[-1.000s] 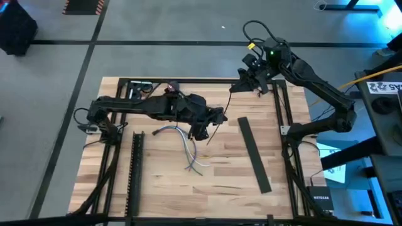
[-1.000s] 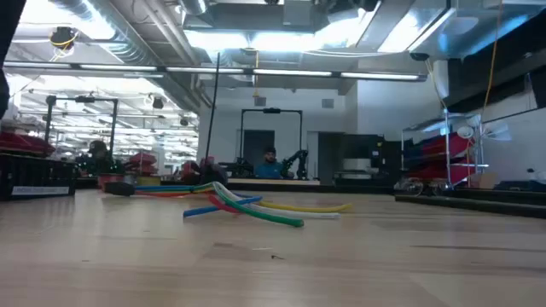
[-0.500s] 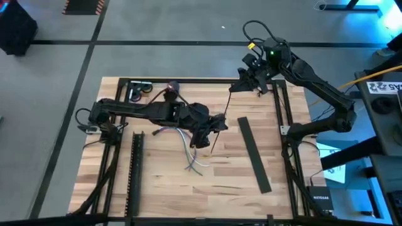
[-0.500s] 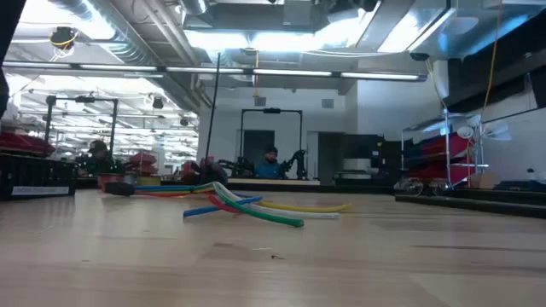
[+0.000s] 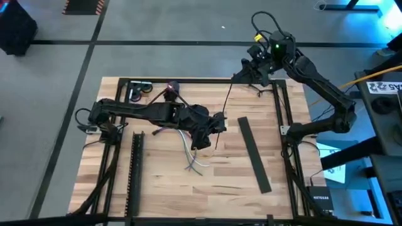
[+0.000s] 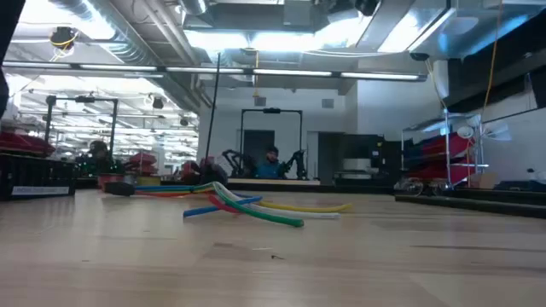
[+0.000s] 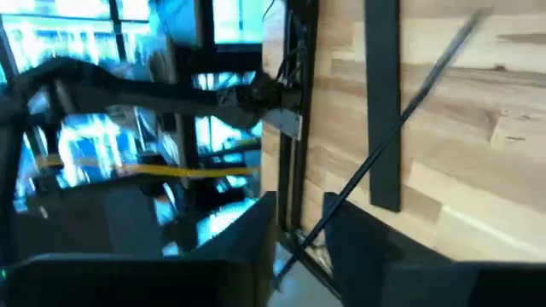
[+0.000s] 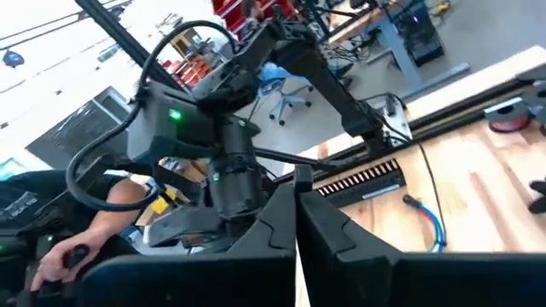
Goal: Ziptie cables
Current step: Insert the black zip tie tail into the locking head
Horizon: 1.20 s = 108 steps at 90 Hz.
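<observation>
Since a second ago the right gripper (image 5: 233, 78) has lifted toward the tabletop's (image 5: 226, 188) far edge, jaws clenched on nothing. Left gripper (image 5: 217, 122), jaws grasping a zip tie, hangs just beside the cables (image 5: 191, 157) mid-tabletop.

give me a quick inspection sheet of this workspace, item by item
surface: light wood table inside a dark frame.
job's things: loose cables lie mid-table, unbundled; a thin zip tie sits in the left pincer.
clutter: long flat black bar; ridged black strip; small parts at the far left corner.
grippers: left pincer shut on the zip tie beside the cables; right pincer shut on nothing over the far edge.
cables: arm wiring at the right base.
surroundings: a person at a desk.
</observation>
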Tool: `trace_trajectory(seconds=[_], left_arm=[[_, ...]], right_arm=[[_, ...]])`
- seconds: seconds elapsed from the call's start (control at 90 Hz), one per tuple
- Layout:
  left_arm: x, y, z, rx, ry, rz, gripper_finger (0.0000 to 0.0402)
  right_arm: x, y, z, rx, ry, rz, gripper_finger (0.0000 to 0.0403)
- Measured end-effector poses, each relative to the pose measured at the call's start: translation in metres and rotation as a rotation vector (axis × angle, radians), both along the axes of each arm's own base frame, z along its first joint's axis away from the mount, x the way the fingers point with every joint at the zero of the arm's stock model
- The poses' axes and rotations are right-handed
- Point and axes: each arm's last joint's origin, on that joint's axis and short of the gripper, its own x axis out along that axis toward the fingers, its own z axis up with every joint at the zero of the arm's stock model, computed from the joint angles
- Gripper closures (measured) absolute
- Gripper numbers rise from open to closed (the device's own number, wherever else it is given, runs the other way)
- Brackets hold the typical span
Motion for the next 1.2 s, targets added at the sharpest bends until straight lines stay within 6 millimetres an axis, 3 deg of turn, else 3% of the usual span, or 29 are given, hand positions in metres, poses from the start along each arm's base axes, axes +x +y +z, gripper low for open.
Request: trace_trajectory(seconds=[0.122,0.256,0.556,0.733,0.878,1.2], left_arm=[[0.0,0.002,0.001,-0.134,-0.036,0.138,0.0393],[-0.001,0.009,0.007,-0.388,-0.123,0.304,0.0399],[-0.021,0.028,0.045,-0.981,-0.391,0.549,0.0401],[-0.034,0.034,0.059,-1.251,-0.469,0.636,0.0401],[-0.037,0.038,0.062,-1.451,-0.431,0.64,0.0402],[-0.033,0.036,0.056,-1.624,-0.327,0.654,0.0401]], right_arm=[[0.0,0.0,0.0,-0.056,-0.022,0.002,0.0403],[0.001,-0.002,-0.001,-0.176,-0.04,-0.076,0.0403],[0.006,-0.005,-0.002,-0.526,-0.036,-0.285,0.0403],[0.02,0.013,-0.002,-0.763,-0.042,-0.314,0.0403],[0.031,0.03,0.001,-0.97,-0.046,-0.368,0.0403],[0.045,0.069,0.003,-1.26,-0.037,-0.367,0.0403]])
